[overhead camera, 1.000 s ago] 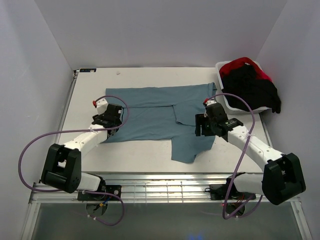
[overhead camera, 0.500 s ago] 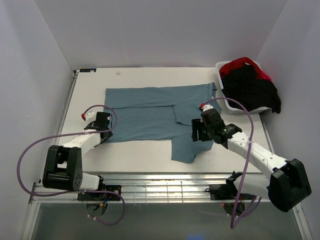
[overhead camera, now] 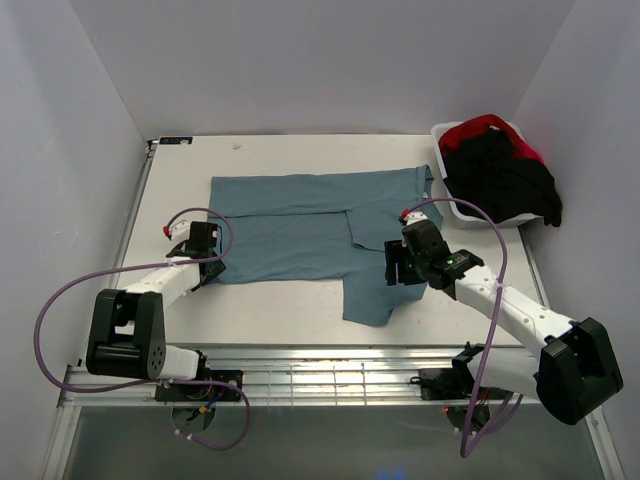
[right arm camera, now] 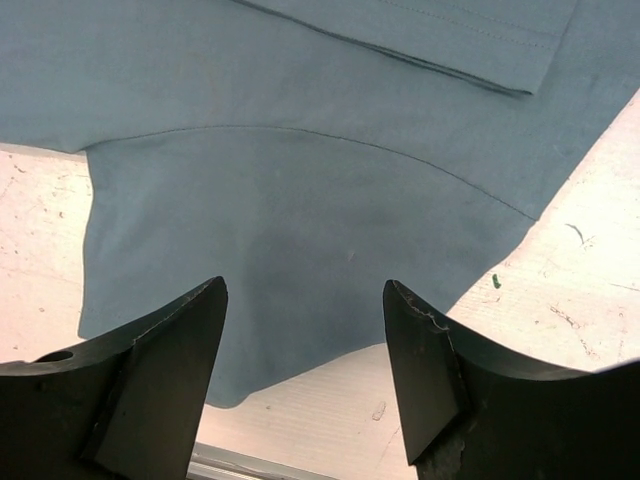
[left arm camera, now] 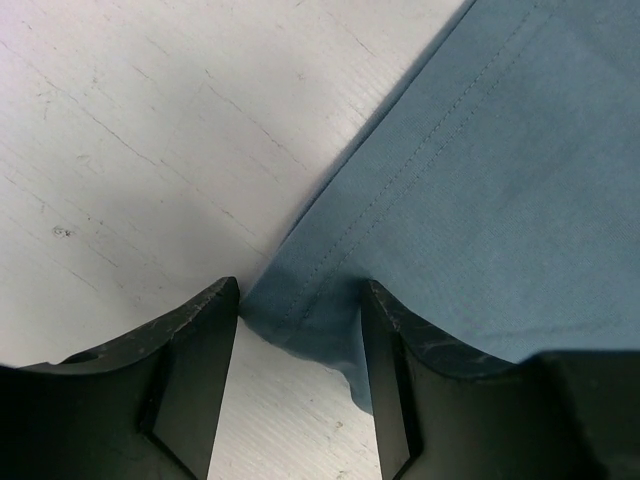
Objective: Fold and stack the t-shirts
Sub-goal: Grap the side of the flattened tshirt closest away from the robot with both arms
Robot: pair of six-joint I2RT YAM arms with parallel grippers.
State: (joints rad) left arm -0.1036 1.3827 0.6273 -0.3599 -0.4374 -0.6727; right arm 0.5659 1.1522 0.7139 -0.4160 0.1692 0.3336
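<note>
A dusty teal-blue t-shirt (overhead camera: 300, 225) lies spread flat on the white table, one sleeve (overhead camera: 372, 295) reaching toward the near edge. My left gripper (overhead camera: 208, 265) is at the shirt's near left corner. In the left wrist view that hemmed corner (left arm camera: 320, 320) lies between the open fingers of the left gripper (left arm camera: 298, 300). My right gripper (overhead camera: 396, 268) hangs open over the sleeve, whose fabric (right arm camera: 300, 230) fills the right wrist view beyond the right gripper (right arm camera: 303, 300). Black t-shirts (overhead camera: 500, 175) and red t-shirts (overhead camera: 475, 130) are heaped in the tub.
The white plastic tub (overhead camera: 472, 213) stands at the back right corner, clothes spilling over its right side. White walls close in the left, back and right. A metal rail (overhead camera: 330, 375) runs along the near table edge.
My left gripper has drawn back left and nearer, from over the shirt's left edge to its near left corner, its jaws narrowing a little. The right gripper shifted slightly nearer over the sleeve.
</note>
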